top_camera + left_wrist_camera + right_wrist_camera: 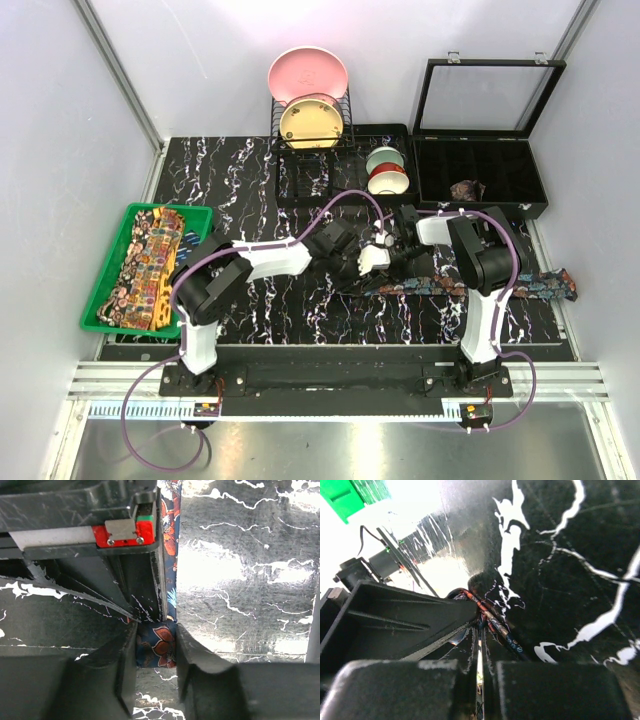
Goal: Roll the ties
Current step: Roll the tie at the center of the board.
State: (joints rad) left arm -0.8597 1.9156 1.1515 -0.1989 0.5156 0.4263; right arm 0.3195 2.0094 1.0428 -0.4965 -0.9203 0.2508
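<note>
1. Left wrist view: the left pincer point(156, 650) is clamped on the dark blue tie point(170, 530), with a red flower of the print showing between its two fingers. From there the fabric runs up the frame along the edge of the right pincer point(481, 630).
2. Right wrist view: the right pincer's fingers are drawn almost together, and a thin, bunched edge of the same tie comes out between their tips. It looks pinched shut on the cloth. The left pincer's dark body lies close on the left side of this view.
3. Top external view: both arms meet near the middle of the black marbled counter point(250, 190). The dark blue tie lies flat from that meeting point to the right, and its far end reaches the counter's right edge.
4. A green tray point(100, 285) at the left edge holds ties of various colours and prints, heaped lengthwise.
5. An open black case point(480, 210) at the far right has a rolled tie point(467, 189) in one of its compartments.
6. At the back stands a dish rack point(310, 148) with a pink plate point(307, 75) and a yellow plate point(312, 122). Stacked bowls point(386, 170) sit just beside it.
</note>
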